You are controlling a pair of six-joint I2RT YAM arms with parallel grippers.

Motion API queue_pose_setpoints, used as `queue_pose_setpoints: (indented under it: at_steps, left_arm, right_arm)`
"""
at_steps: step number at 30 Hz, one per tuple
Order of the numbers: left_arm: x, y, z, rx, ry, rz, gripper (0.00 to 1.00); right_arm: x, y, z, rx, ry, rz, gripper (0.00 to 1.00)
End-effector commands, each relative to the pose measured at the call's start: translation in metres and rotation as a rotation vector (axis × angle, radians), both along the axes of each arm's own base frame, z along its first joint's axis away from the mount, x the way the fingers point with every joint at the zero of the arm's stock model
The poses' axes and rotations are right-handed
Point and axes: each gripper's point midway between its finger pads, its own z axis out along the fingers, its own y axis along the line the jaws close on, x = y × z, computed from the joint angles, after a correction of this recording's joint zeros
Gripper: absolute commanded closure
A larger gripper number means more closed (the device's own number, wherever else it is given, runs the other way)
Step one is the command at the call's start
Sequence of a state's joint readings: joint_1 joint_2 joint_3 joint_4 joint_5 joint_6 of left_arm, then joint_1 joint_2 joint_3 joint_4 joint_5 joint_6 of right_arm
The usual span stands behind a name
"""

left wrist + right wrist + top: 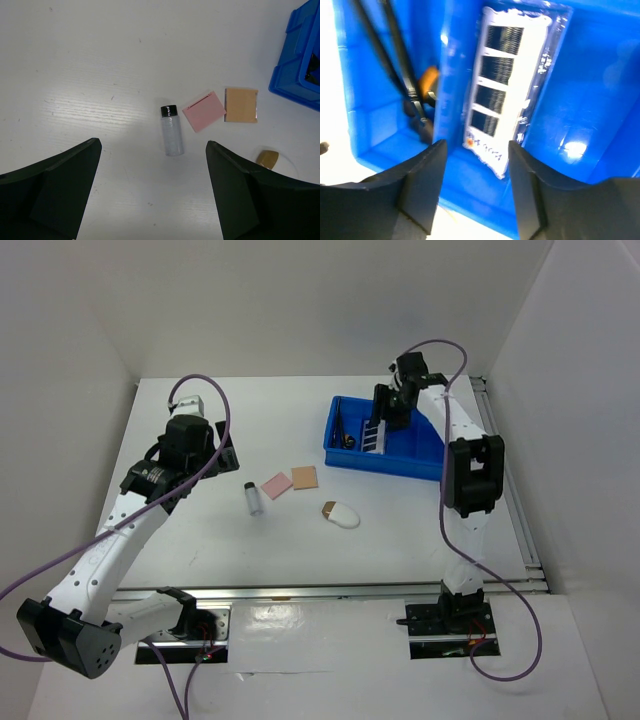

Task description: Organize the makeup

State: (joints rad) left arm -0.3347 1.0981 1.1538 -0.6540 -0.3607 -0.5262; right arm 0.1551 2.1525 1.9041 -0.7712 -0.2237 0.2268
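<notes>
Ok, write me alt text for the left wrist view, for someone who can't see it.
A small clear vial with a black cap lies on the white table just ahead of the open left gripper. To its right lie a pink pad and a tan pad, side by side; a corner of the blue tray shows at the right edge.

Sponge (268, 159) mostly hidden behind right gripper finger; tray (295, 75) cut by edge; brushes (415, 107) blurred.
</notes>
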Motion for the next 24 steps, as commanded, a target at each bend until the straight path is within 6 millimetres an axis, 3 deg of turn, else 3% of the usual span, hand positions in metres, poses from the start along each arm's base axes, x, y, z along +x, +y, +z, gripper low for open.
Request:
queue_pose_setpoints:
  at_steps: [1, 4, 5, 6, 7, 8, 9, 10, 11, 12, 13, 15, 16, 20, 24]
  left_arm:
    - [0.003, -0.003, 0.014, -0.009, -0.043, -0.015, 0.00]
    - [0.002, -0.002, 0.017, -0.012, -0.052, -0.015, 0.00]
    - [0.002, -0.003, 0.017, -0.020, -0.052, -0.010, 0.00]
    - [0.001, -0.002, 0.013, -0.017, -0.044, -0.010, 0.00]
    - [0.001, -0.002, 0.013, -0.017, -0.044, -0.010, 0.00]
    - [0.001, -0.002, 0.013, -0.017, -0.044, -0.010, 0.00]
    - [0.000, -0.002, 0.016, -0.020, -0.052, -0.010, 0.00]
    - [0.000, 0.000, 0.016, -0.014, -0.054, -0.001, 0.00]
    - [0.000, 0.000, 0.016, -0.014, -0.054, -0.001, 0.00]
    - [0.001, 0.001, 0.016, -0.009, -0.056, 0.006, 0.00]
    - [0.001, 0.001, 0.016, -0.009, -0.056, 0.006, 0.00]
    - [0.001, 0.001, 0.016, -0.009, -0.056, 0.006, 0.00]
    - [0.001, 0.001, 0.016, -0.009, -0.056, 0.006, 0.00]
    - [0.000, 0.000, 0.016, -0.015, -0.054, -0.002, 0.00]
    - [0.000, 0.000, 0.016, -0.015, -0.054, -0.002, 0.00]
  right_arm:
    - [0.013, 0.013, 0.094, 0.036, -0.219, 0.021, 0.36]
    - [0.014, 0.018, 0.128, 0.015, -0.295, 0.025, 0.36]
    - [0.008, 0.027, 0.139, 0.016, -0.319, 0.052, 0.38]
    - [0.006, 0.033, 0.135, 0.016, -0.341, 0.072, 0.46]
    - [-0.007, 0.040, 0.159, 0.029, -0.409, 0.104, 0.55]
    - [-0.020, 0.058, 0.162, 0.028, -0.445, 0.162, 0.68]
    - [-0.031, 0.064, 0.138, 0.023, -0.439, 0.190, 0.72]
    - [-0.051, 0.073, 0.154, 0.057, -0.489, 0.243, 0.72]
    - [-0.068, 0.087, 0.147, 0.074, -0.493, 0.309, 0.70]
    - [-0.081, 0.094, 0.137, 0.071, -0.495, 0.378, 0.42]
    - [-0.105, 0.100, 0.114, 0.081, -0.456, 0.440, 0.28]
    - [-0.132, 0.117, 0.090, 0.059, -0.413, 0.541, 0.12]
    - [-0.147, 0.117, 0.068, 0.027, -0.350, 0.566, 0.00]
    - [-0.182, 0.125, 0.015, -0.120, -0.240, 0.643, 0.00]
    - [-0.208, 0.129, -0.015, -0.183, -0.193, 0.714, 0.00]
